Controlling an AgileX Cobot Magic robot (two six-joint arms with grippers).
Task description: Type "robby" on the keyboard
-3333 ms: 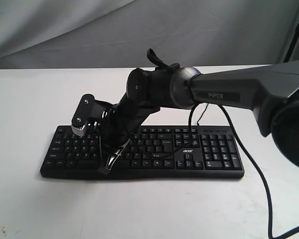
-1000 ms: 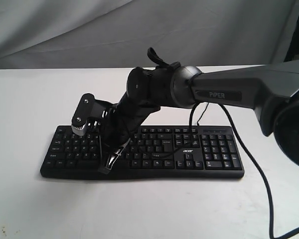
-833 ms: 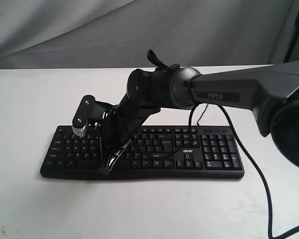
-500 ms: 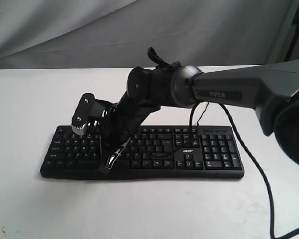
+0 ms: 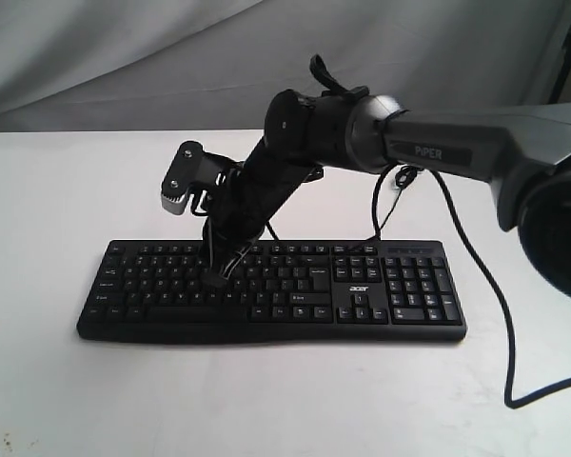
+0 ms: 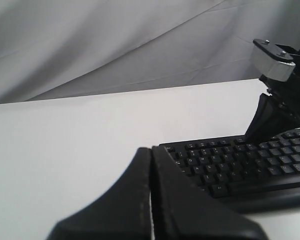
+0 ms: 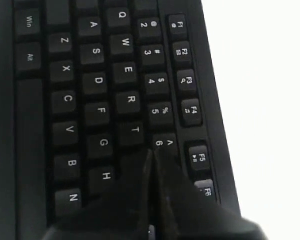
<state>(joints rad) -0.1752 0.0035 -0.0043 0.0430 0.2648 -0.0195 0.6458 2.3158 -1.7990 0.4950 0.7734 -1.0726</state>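
Note:
The black keyboard [image 5: 362, 295] with white legends lies across the white table. My right gripper [image 5: 215, 277] reaches over from the right and points down at the upper letter rows on the keyboard's left half. In the right wrist view its shut fingertips [image 7: 151, 155] sit just past the T key [image 7: 135, 129], between 6 and H, hiding the key under them. Whether they touch it I cannot tell. The left gripper [image 6: 151, 150] is shut and empty, well above the table beside the keyboard [image 6: 230, 165]; the exterior view does not show it.
A thin black cable [image 5: 476, 286] hangs from the right arm and trails over the table to the right. The right arm [image 5: 438, 152] spans the scene above the keyboard. A grey cloth backdrop [image 5: 124, 57] hangs behind the table.
The right gripper has lifted from the keyboard's front row and moved back and slightly right to the upper letter rows; the whole arm sits higher now.

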